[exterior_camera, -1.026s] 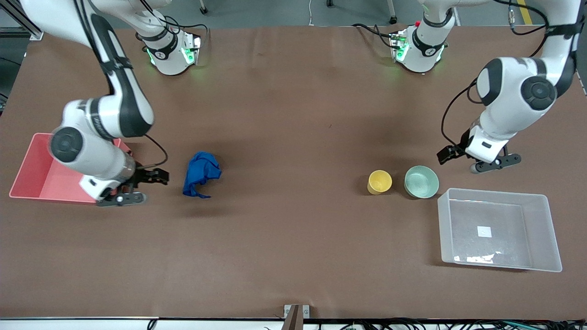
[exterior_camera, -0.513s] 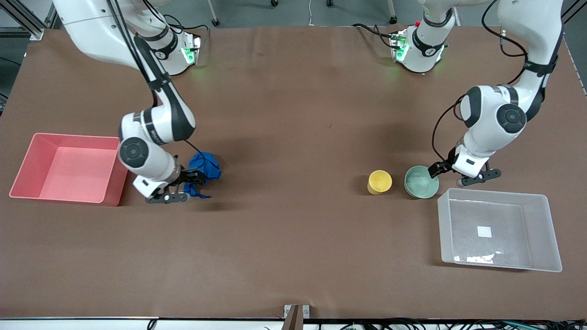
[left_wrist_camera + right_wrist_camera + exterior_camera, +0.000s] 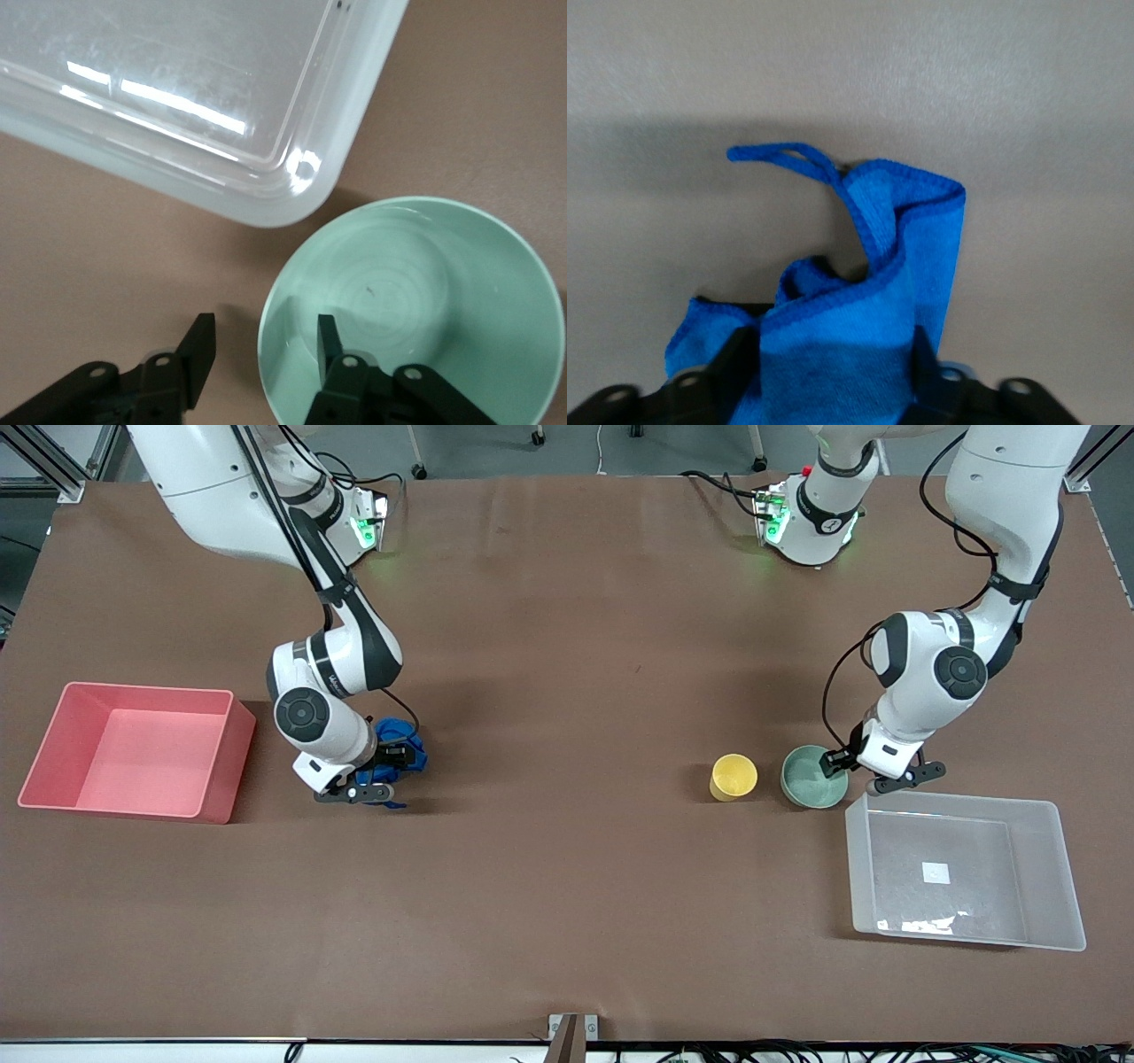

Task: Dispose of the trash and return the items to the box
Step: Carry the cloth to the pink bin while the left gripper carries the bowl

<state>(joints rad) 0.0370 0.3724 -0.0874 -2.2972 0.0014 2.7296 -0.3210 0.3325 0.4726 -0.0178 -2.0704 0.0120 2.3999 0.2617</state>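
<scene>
The trash, a bright blue cloth wad (image 3: 394,731), lies near the pink bin. My right gripper (image 3: 387,773) is down on it, open. In the right wrist view the trash (image 3: 868,292) fills the gap between the fingers of the right gripper (image 3: 833,345). The pale mint-green bowl (image 3: 811,779) stands beside the yellow cup (image 3: 733,776), close to a corner of the clear box (image 3: 961,802). My left gripper (image 3: 852,774) is open astride the bowl's rim. In the left wrist view the left gripper (image 3: 266,326) has one finger inside the bowl (image 3: 425,283) and one outside.
A pink rectangular bin (image 3: 142,688) stands at the right arm's end of the table. The clear box (image 3: 177,106) has a rounded corner close to the bowl, and a small white label (image 3: 935,872) lies on its floor.
Both arms have swung in and come down. The right gripper went from beside the pink bin onto the blue wad. The left gripper went to the bowl's rim. Both pairs of fingers have narrowed.
</scene>
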